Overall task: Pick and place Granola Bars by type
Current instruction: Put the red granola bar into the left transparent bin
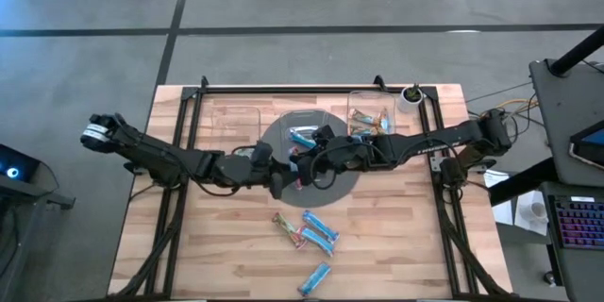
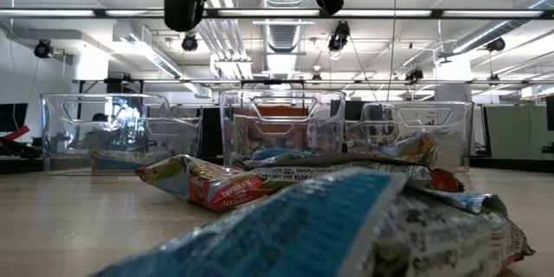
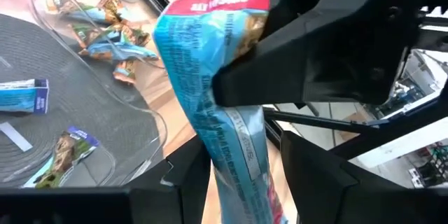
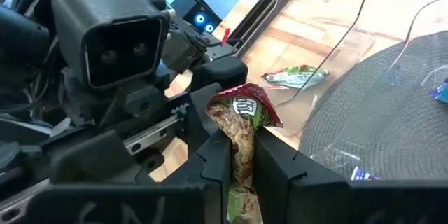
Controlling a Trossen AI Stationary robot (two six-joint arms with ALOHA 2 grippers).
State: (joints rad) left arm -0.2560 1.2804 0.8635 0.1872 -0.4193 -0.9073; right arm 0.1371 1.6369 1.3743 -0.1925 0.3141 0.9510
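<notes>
A granola bar point(image 3: 213, 77) in a light-blue wrapper with a red end is held in the air by my right gripper, above the round grey plate point(image 1: 279, 133). My left gripper point(image 1: 283, 172) reaches in from the table's left and my right gripper point(image 1: 313, 162) from the right; they meet over the plate's near part. Only the right one is shut on the bar; the left one is part open around it. In the right wrist view the bar's crimped end point(image 4: 241, 106) sticks out past the right fingers. Several more bars point(image 1: 308, 233) lie flat on the near table. My left gripper has the bar's lower end point(image 3: 238, 182) between its two part-open fingers point(image 3: 189, 178), with the bar lying along them. The bar is lifted clear and stands up past the fingertips. My right gripper pinches the same bar at its middle point(image 3: 231, 87), coming from the table's right; the wrapper is creased in at that place. In its own wrist view the bar point(image 4: 241, 150) runs between the two fingers point(image 4: 213, 164), and one end pokes out past them.
Three clear trays stand along the far side: the left one point(image 1: 236, 123) holds a green bar point(image 4: 297, 77), the right one point(image 1: 370, 113) several tan bars, and the middle one on the plate holds blue bars point(image 3: 24, 94). A white cup point(image 1: 409, 99) stands at the far right.
</notes>
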